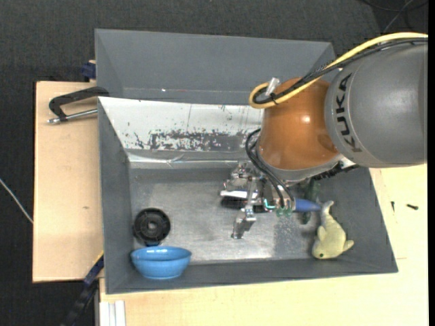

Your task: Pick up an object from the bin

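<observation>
1. Hanging low over bare floor near the middle of the grey bin [112, 182], the gripper [242, 216] points down; whether the claw is released or clenched cannot be told.
2. A pale yellow fish-shaped toy [331, 240] lies toward the view's right by the front wall, apart from the gripper.
3. A black round piece [151, 225] lies just beside a blue bowl [160, 261] in the front left corner, well apart from the gripper.
4. The arm's orange cover [296, 134] overhangs the bin's right part.

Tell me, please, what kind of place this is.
Probably a robotics lab's grasp-testing cell: a KUKA arm reaches into a grey metal bin holding a blue bowl and a yellow soft toy.
</observation>
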Tool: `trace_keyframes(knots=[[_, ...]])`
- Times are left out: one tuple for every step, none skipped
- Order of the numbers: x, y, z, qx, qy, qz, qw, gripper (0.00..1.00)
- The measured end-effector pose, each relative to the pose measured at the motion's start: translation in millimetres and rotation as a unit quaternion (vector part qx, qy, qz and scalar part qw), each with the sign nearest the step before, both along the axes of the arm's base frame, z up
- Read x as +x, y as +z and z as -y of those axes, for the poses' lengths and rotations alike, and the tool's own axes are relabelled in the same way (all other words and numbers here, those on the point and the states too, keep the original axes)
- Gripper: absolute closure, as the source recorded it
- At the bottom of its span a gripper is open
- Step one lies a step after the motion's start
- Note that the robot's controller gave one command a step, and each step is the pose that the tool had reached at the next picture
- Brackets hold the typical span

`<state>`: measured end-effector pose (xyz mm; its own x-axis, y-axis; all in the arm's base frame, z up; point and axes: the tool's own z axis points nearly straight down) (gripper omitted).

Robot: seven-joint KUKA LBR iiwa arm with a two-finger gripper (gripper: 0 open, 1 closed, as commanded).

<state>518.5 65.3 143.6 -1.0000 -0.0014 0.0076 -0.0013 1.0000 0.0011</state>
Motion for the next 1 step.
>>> trace_keyframes(knots=[[31.3, -69.9, 56.5, -0.001, -0.026, 0.004, 0.9997, 0.0]])
